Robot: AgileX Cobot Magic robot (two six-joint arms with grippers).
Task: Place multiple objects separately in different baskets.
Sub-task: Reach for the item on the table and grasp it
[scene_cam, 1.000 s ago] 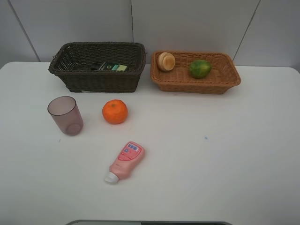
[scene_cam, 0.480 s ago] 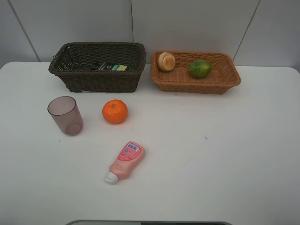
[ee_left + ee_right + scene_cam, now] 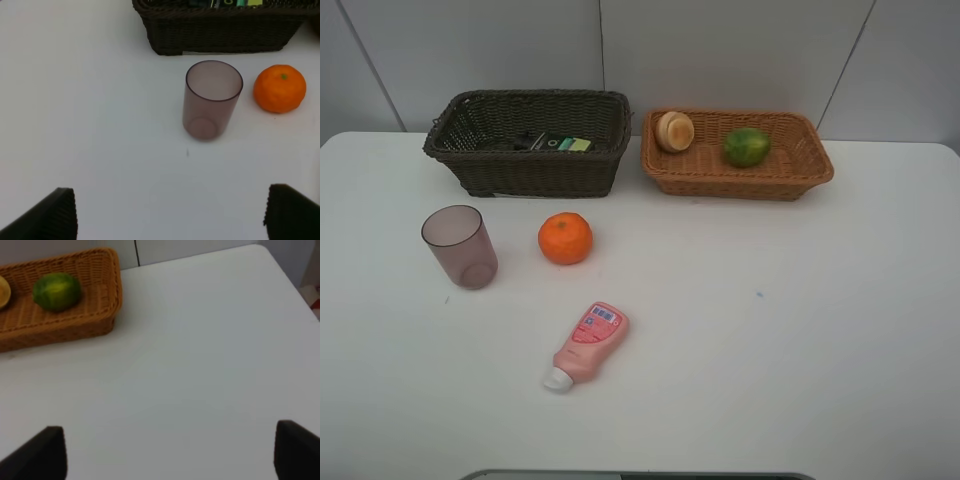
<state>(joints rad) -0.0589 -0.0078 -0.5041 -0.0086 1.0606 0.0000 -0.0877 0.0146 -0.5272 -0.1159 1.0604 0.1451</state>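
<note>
Mid-sort: three objects wait on the table (image 3: 800, 330), both grippers empty.
Your left gripper (image 3: 170, 215) and right gripper (image 3: 170, 452) stand spread. The purple cup (image 3: 460, 246) stands at 9 o'clock of the orange (image 3: 565, 238), with the pink tube (image 3: 588, 345) at 6. Likely next: close on the cup and carry it to the dark basket (image 3: 525, 172) at 12.

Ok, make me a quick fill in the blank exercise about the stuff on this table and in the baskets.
The purple cup stands ____ on the table. The tan basket holds ____ items. The pink tube lies flat with a ____ cap. In the high view, the orange sits ____ of the cup.
Missing words: upright; two; white; right.
</note>
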